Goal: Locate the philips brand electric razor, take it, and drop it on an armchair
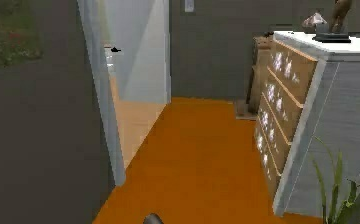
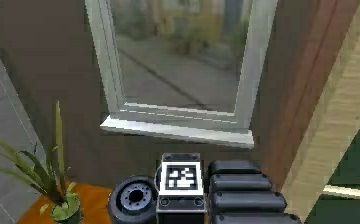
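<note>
Razor: not distinguishable among blobs (image 1: 314,19) atop dresser (image 1: 338,100) | jaws: state and load cannot tell

In the arm side view, daylight is admitted through the window (image 2: 178,55), and its white sill (image 2: 176,130) is brightly lit against a dim wall (image 2: 38,70). In the forward view, the orange floor (image 1: 193,150) is evenly lit, a brighter room is seen past the open door (image 1: 100,90), and the dresser (image 1: 293,110) is shown leaning by edge distortion.
</note>
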Robot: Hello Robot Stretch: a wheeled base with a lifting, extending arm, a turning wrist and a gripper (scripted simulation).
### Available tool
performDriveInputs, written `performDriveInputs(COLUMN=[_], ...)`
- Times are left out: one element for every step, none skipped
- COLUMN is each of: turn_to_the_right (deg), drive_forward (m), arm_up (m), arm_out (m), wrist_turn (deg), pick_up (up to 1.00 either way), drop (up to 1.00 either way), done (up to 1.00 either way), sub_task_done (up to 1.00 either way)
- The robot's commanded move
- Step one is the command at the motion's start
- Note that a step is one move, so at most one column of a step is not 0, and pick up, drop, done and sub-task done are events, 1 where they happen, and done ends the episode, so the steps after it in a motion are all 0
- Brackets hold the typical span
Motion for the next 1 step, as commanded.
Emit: performDriveInputs(turn_to_the_right=[0.0], drive_forward=[1.0], arm_up=[0.0], arm_out=[0.0], wrist_turn=[0.0], pick_up=[0.0], drop=[0.0], done=[0.0], sub_task_done=[0.0])
